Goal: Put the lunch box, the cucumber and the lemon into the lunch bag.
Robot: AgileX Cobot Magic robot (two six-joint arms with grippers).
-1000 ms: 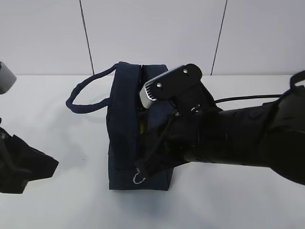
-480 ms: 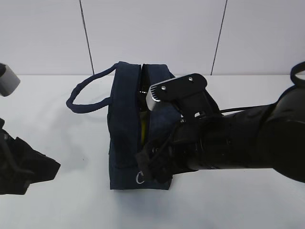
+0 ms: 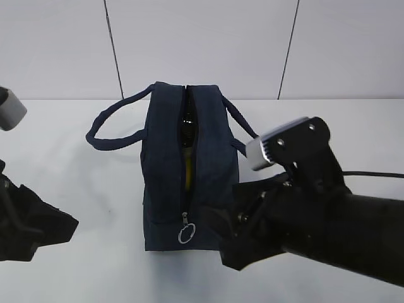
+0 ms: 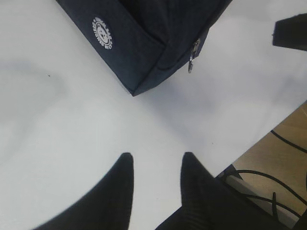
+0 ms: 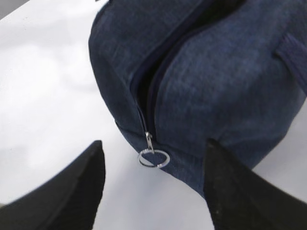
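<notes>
From my seat the lunch bag (image 3: 189, 173) stands upright mid-table, its zipper slit facing the near edge and gaping along the top; a sliver of yellow shows in the gap, probably the lemon (image 3: 187, 169), with something dark above it that I cannot name; the lunch box I cannot see. My right gripper (image 5: 152, 184) hangs just near of the bag's near end, jaws wide apart with nothing between them; the ring pull (image 5: 154, 158) dangles free ahead of them. My left gripper (image 4: 154, 184) sits near-left, well apart from the bag, jaws partly open over bare table (image 4: 57, 120) and empty. I judge the bag soft and light; the fabric will sag and slide if tugged, so I'd pinch the stiff metal ring or a padded handle (image 3: 113, 126). The exterior view alone shows the open top and the contents; it and the right wrist view both show the ring clearly; the left wrist view adds a white round logo (image 4: 102, 32) on the bag's side.
</notes>
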